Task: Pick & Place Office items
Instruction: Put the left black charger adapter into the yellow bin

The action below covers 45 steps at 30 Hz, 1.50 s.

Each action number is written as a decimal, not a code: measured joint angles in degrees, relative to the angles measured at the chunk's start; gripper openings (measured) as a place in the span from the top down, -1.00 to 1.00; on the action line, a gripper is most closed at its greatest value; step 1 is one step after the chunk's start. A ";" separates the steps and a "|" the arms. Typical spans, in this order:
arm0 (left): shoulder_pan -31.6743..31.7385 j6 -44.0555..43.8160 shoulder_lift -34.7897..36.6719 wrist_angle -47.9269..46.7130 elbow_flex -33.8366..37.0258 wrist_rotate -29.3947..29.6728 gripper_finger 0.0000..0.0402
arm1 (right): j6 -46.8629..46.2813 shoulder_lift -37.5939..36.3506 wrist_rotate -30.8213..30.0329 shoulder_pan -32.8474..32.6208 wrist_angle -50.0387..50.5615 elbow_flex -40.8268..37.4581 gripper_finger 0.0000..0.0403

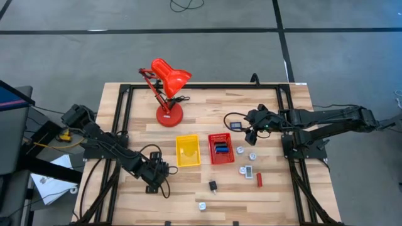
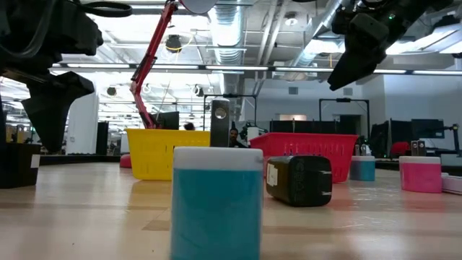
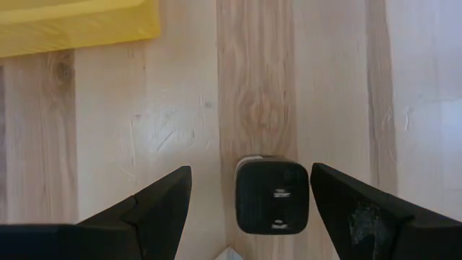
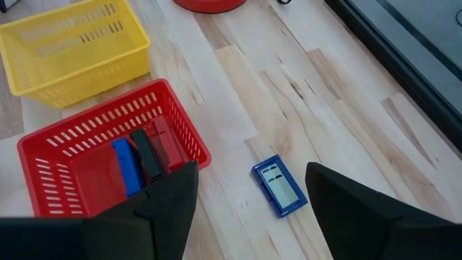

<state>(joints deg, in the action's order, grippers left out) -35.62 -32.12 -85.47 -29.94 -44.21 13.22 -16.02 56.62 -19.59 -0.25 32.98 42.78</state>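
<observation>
Right gripper (image 4: 249, 209): we find the jaws spread, empty, raised above the table beside the red basket (image 4: 50, 144).
Blue piece (image 4: 279, 188): flat on the wood, just ahead between the right fingers; long axis skewed to the gap.
Left gripper (image 3: 249, 202): spread, straddling a black block (image 3: 272, 195).
Nearer arm: we judge the right, for the blue piece.

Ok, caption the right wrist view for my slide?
Open right gripper above blue calculator, beside red basket.

Wood table (image 1: 270, 191): lamp (image 1: 167, 90), baskets (image 1: 187, 151), office items (image 1: 247, 170).
</observation>
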 joint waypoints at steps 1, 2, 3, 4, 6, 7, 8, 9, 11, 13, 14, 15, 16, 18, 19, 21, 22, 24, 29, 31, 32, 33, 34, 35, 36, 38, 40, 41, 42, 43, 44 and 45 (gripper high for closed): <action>0.00 0.02 0.00 -0.26 0.00 -0.01 -0.38 | -0.01 0.00 0.00 0.00 0.01 0.00 -0.24; 0.00 0.04 0.00 -0.64 0.00 -0.01 -0.38 | -0.02 0.00 0.00 0.00 -0.01 0.00 -0.24; 0.00 0.07 0.00 -1.20 0.00 -0.01 -0.38 | -0.03 0.00 0.00 0.00 0.01 0.00 -0.24; 0.00 0.09 0.00 -1.96 0.00 -0.01 -0.38 | -0.03 0.00 0.02 0.00 0.00 0.00 -0.24; 0.00 0.09 0.00 -3.50 0.00 0.00 -0.38 | -0.03 0.00 0.00 0.00 0.02 0.00 -0.24; 0.00 0.09 0.00 -4.00 0.00 0.00 -0.38 | -0.03 0.00 0.00 0.00 0.01 0.00 -0.24; 0.00 0.11 0.00 -4.24 0.02 0.00 -0.38 | -0.03 0.00 0.00 0.00 0.01 0.00 -0.24; 0.03 0.11 0.00 -4.20 0.02 0.01 -0.38 | -0.03 0.00 0.00 0.00 -0.01 0.00 -0.24; 0.11 0.11 0.00 -4.16 0.02 0.01 -0.38 | -0.03 0.00 0.00 0.00 0.00 0.00 -0.24; 0.11 0.13 0.00 -4.16 0.02 0.01 -0.33 | -0.03 0.00 0.00 0.00 0.02 0.00 -0.24; 0.11 0.13 0.00 -4.16 0.02 0.01 -0.30 | -0.01 0.00 0.00 0.00 0.00 0.00 -0.24; 0.11 0.13 0.00 -4.16 0.02 0.01 -0.25 | -0.01 0.00 0.00 0.00 0.01 0.00 -0.24; 0.11 0.15 0.00 -4.16 0.02 0.01 -0.20 | -0.01 0.00 0.00 0.00 0.00 0.00 -0.24; 0.11 0.19 0.00 -4.13 0.02 0.00 -0.09 | -0.01 0.00 0.00 0.00 0.02 0.02 -0.24; 0.11 0.25 0.00 -4.09 0.02 0.01 -0.03 | -0.01 0.00 0.00 0.00 0.01 0.00 -0.24; 0.11 0.31 0.00 -4.10 0.02 0.01 0.08 | -0.03 0.00 0.00 0.00 0.02 0.02 -0.24; 0.11 0.33 0.00 -4.10 0.02 0.01 0.14 | -0.03 0.00 0.00 0.00 0.00 0.02 -0.24; 0.11 0.33 0.01 -4.08 0.02 0.03 0.22 | -0.03 0.00 0.00 0.00 -0.01 0.02 -0.24; 0.11 0.34 0.02 -4.03 0.02 0.10 0.24 | -0.03 0.00 0.00 0.00 -0.01 0.02 -0.24; 0.16 1.34 0.02 -3.94 0.02 0.08 0.19 | -0.03 0.00 0.00 0.00 0.00 0.02 -0.24; 0.37 2.87 0.02 -3.71 0.04 0.07 0.18 | -0.03 0.00 0.00 0.00 0.01 0.02 -0.24; 0.56 4.67 0.02 -3.20 0.04 0.05 0.18 | -0.01 0.00 0.00 0.00 0.01 0.02 -0.24; 0.83 6.61 0.15 -2.57 0.04 0.03 0.18 | -0.01 0.00 0.00 0.00 -0.01 0.02 -0.24; 1.28 8.13 0.66 -2.33 0.04 -0.09 0.21 | -0.03 0.00 0.00 0.00 -0.01 0.02 -0.24; 1.96 9.19 1.36 -2.43 -0.16 -0.10 0.23 | -0.03 0.00 0.00 0.00 0.01 0.02 -0.24; 3.88 9.40 2.87 -2.12 -1.02 -0.18 0.27 | -0.03 0.01 0.01 0.00 -0.01 0.02 -0.24; 5.93 9.33 6.07 -2.50 -1.60 -0.84 0.28 | -0.03 0.02 0.02 -0.05 -0.01 0.04 -0.24; 7.12 9.31 7.56 -1.81 -1.91 -0.81 0.28 | -0.03 0.02 0.02 -0.04 -0.01 0.04 -0.24; 8.34 9.31 9.14 -0.64 -2.01 -0.65 0.27 | -0.03 0.02 0.02 -0.04 -0.01 0.04 -0.24; 9.70 9.31 10.87 0.01 -2.01 -0.04 0.25 | -0.01 0.02 0.02 -0.04 -0.05 0.05 -0.24; 11.13 9.37 12.33 1.18 -1.99 0.58 0.24 | -0.03 0.02 0.02 -0.04 -0.05 0.07 -0.24; 12.62 9.83 13.52 3.01 -2.01 0.96 0.24 | -0.03 0.04 0.02 -0.04 -0.01 0.07 -0.24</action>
<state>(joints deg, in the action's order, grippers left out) -23.00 -22.29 -71.95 -26.93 -46.22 14.18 -16.05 56.66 -19.57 -0.30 32.96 42.85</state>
